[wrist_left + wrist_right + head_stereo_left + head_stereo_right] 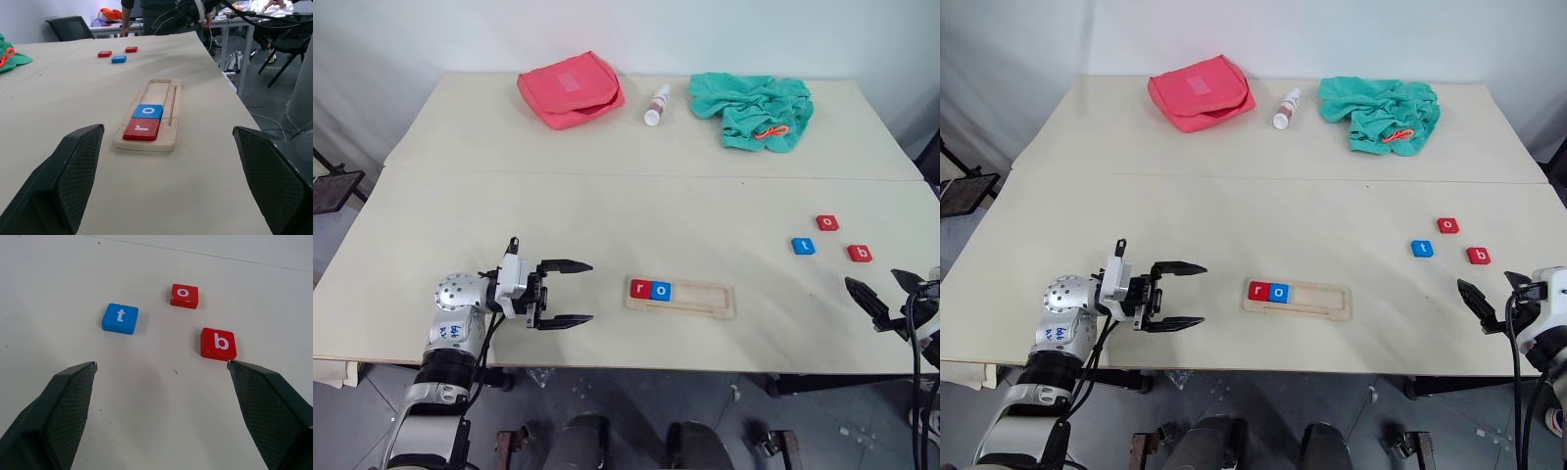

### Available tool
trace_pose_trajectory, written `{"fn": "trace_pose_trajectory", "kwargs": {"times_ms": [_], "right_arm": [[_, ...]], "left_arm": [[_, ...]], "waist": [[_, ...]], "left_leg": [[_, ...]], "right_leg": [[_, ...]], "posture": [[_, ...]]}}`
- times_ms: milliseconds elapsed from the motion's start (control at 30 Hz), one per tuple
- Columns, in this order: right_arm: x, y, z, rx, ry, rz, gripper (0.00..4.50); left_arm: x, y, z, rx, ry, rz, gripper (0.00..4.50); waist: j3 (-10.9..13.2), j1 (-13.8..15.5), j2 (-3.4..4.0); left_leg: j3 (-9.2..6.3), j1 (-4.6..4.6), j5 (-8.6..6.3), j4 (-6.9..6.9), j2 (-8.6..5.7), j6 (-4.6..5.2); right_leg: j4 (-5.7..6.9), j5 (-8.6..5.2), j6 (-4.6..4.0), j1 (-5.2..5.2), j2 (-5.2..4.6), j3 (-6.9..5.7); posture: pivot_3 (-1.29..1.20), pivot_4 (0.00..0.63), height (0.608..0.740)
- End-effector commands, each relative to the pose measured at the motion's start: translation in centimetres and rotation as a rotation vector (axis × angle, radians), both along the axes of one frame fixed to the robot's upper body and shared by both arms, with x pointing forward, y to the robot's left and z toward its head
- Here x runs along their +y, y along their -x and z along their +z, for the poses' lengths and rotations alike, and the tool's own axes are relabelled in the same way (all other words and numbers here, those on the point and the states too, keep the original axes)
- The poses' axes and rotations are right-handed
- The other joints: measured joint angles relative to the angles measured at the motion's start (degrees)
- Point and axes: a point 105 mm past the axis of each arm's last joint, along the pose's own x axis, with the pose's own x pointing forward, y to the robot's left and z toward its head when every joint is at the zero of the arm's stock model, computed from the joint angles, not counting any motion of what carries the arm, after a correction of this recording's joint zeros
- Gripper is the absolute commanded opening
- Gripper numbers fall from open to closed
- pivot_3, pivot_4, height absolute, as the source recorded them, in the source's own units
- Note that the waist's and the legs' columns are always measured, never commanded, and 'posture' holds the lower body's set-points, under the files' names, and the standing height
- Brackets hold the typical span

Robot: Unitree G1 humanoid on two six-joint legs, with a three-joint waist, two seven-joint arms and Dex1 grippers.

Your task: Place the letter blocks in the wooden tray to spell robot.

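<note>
Pale tabletop (607,225) | wooden tray (705,299) holding r, o | both grippers (566,293) (891,294) hovering, fingers apart | risk: right gripper grabbing o tile (184,296) before b tile (218,343), misspelling.

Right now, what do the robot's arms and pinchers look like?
Each gripper has two black fingers, wedge-shaped with a cross-hatched grip texture on the inner pads. The left gripper sits on a white block behind a round silver wrist joint with small holes and blue handwriting, with black cables running down the arm. The right gripper also trails black cables.
</note>
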Motion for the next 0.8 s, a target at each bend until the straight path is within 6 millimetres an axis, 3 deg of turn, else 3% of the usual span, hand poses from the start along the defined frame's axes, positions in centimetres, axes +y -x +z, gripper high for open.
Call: {"fn": "trace_pose_trajectory", "kwargs": {"times_ms": [33, 467, 667, 800], "right_arm": [[-0.4, 0.2, 0.5, -0.009, 0.011, -0.014, 4.50], [-0.6, -0.2, 0.6, 0.001, 0.016, -0.039, 4.50], [-2.2, -3.5, 0.1, 0.157, 0.059, -0.120, 4.50], [-3.4, -6.4, 1.0, 0.112, 0.031, -0.166, 4.50]], "left_arm": [[-0.2, 0.0, 1.0, -0.043, 0.017, -0.025, 4.47], [-0.4, -0.1, 1.1, -0.050, 0.012, -0.024, 4.47], [-0.4, 0.1, 1.0, -0.046, 0.010, -0.016, 4.47], [-0.5, 0.3, 1.1, -0.047, 0.011, -0.013, 4.47]], "waist": [[0.0, 0.1, 0.00], [0.0, 0.0, 0.00], [0.0, -0.2, 0.04], [0.0, -0.7, 0.05]], "left_leg": [[0.00, 0.00, 0.00, 0.00, 0.00, 0.00], [-0.01, 0.00, 0.00, 0.00, 0.00, 0.00], [0.06, 0.00, 0.01, 0.01, 0.02, 0.00], [0.05, -0.01, 0.01, -0.01, 0.03, 0.00]], "right_leg": [[0.00, 0.00, 0.00, 0.00, 0.00, 0.00], [0.00, 0.00, 0.00, 0.00, 0.00, 0.00], [0.01, 0.00, 0.00, -0.03, 0.00, 0.06], [0.01, 0.00, 0.00, -0.05, 0.01, 0.03]], "posture": [[0.00, 0.150, 0.740], [0.00, 0.150, 0.740], [0.00, 0.150, 0.740], [0.00, 0.150, 0.740]]}}
